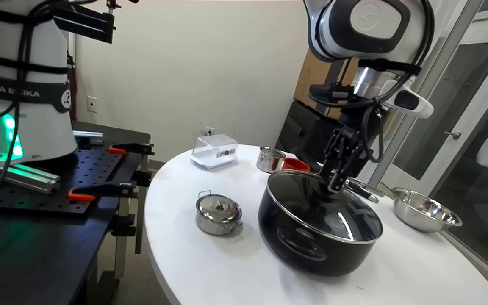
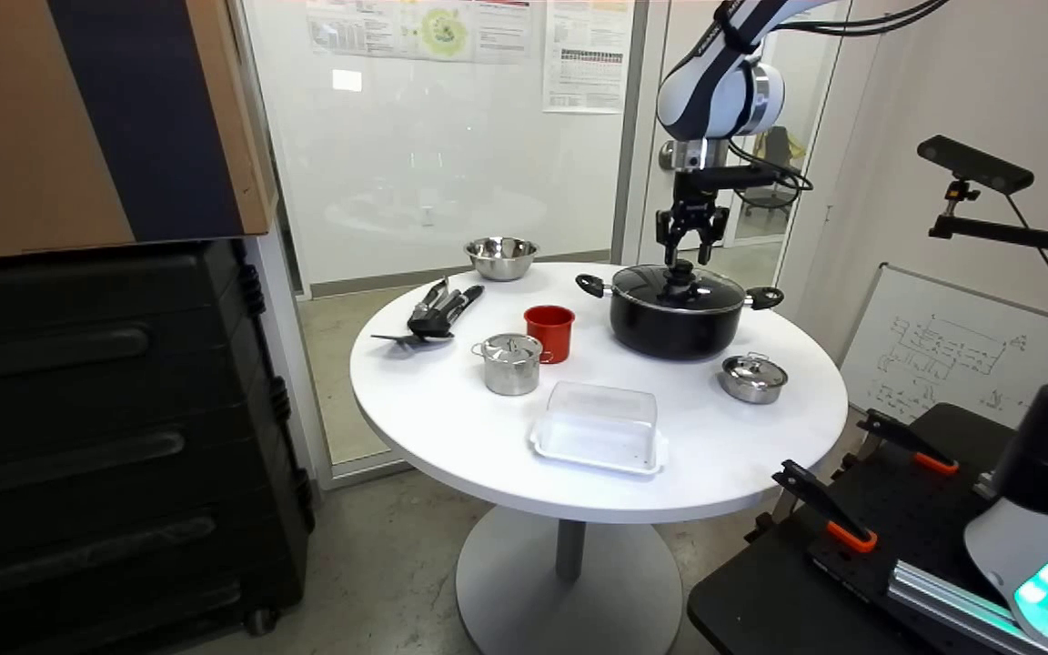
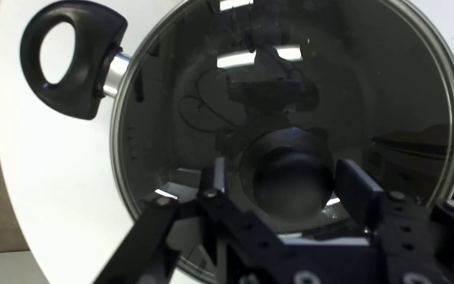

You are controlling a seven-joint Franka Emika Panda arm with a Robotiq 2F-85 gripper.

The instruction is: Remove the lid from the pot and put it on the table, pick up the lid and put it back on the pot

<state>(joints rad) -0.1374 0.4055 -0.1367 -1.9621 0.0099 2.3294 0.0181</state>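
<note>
The clear glass lid with a metal rim sits on the black pot in both exterior views; the lid and pot stand on the round white table. The lid's dark knob points up. My gripper points down, just above the lid at the knob. In the wrist view the gripper is open, its fingers on either side of the knob. A gap shows on the left; the right finger is very near the knob, and contact cannot be told.
A small silver tin and a clear-covered dish stand on the table. A steel pot, a red cup, dark utensils and a steel bowl stand there too. Black pot handles stick out sideways.
</note>
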